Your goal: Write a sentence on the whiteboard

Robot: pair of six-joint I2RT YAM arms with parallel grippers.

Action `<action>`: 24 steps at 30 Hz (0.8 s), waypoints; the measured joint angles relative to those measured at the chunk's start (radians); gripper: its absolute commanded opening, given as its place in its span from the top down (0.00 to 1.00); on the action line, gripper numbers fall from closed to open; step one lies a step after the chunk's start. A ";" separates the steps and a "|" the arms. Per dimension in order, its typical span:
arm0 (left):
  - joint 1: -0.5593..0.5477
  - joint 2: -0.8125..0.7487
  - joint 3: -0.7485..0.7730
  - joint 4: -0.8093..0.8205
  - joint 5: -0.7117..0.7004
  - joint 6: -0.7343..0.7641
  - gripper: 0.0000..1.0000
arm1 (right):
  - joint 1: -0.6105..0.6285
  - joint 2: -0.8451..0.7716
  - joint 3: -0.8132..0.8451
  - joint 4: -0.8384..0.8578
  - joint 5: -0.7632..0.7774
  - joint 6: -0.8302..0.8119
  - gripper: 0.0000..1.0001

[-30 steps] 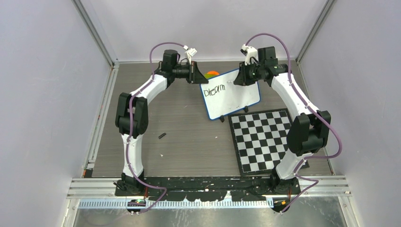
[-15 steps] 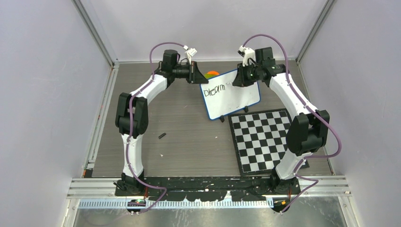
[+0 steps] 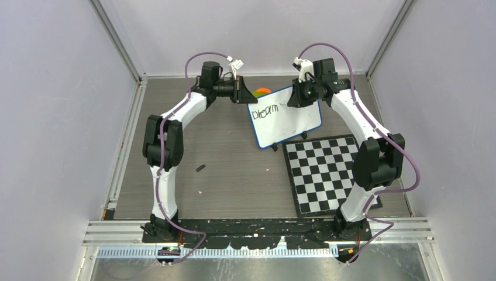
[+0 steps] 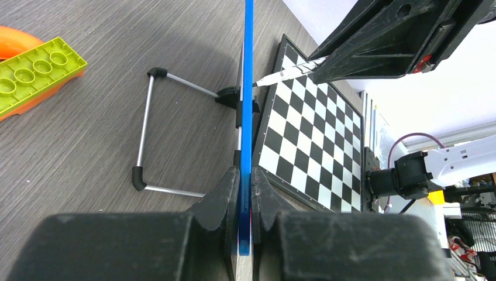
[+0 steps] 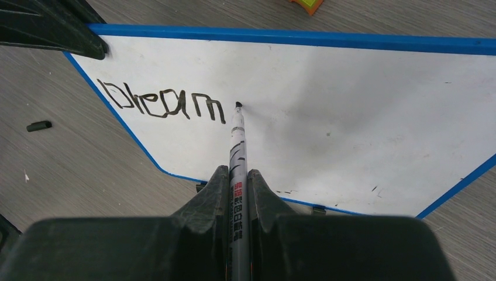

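The whiteboard (image 3: 292, 123) stands tilted on its wire stand at the back of the table. In the left wrist view it is edge-on as a blue rim (image 4: 248, 88). My left gripper (image 4: 245, 184) is shut on that rim at the board's upper left corner (image 3: 245, 95). On the whiteboard (image 5: 351, 117), the sentence (image 5: 164, 104) reads "Dream" in black at the upper left. My right gripper (image 5: 238, 178) is shut on a silver marker (image 5: 237, 146). The marker's black tip touches the board just right of the last "m".
A black-and-white checkered board (image 3: 327, 172) lies flat in front of the whiteboard. A green brick on an orange piece (image 4: 35, 70) sits behind it. A small black cap (image 3: 200, 168) lies on the wood surface to the left. The wire stand (image 4: 146, 134) props the board from behind.
My right arm has shifted slightly down along the board with the marker. The left arm and the whiteboard have not moved, and the lettering looks the same.
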State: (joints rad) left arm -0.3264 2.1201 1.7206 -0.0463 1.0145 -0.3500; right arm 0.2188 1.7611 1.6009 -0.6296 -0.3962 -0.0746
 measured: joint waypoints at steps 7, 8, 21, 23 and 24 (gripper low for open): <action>0.000 0.000 0.000 0.000 0.000 0.003 1.00 | 0.015 0.000 0.001 0.000 0.003 -0.002 1.00; 0.000 0.000 0.000 0.000 0.000 0.003 1.00 | 0.016 0.000 0.001 0.000 0.004 -0.002 1.00; 0.000 0.000 0.000 0.000 -0.002 0.010 1.00 | 0.019 0.000 0.000 -0.011 0.028 -0.031 1.00; 0.000 0.000 0.000 -0.001 -0.002 0.010 1.00 | 0.019 0.000 0.000 -0.016 0.032 -0.034 1.00; 0.000 0.000 0.001 -0.002 -0.002 0.010 1.00 | 0.019 0.000 -0.001 -0.018 0.034 -0.035 1.00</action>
State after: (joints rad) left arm -0.3264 2.1201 1.7214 -0.0479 1.0126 -0.3397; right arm 0.2382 1.7615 1.6001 -0.6472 -0.3622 -0.1097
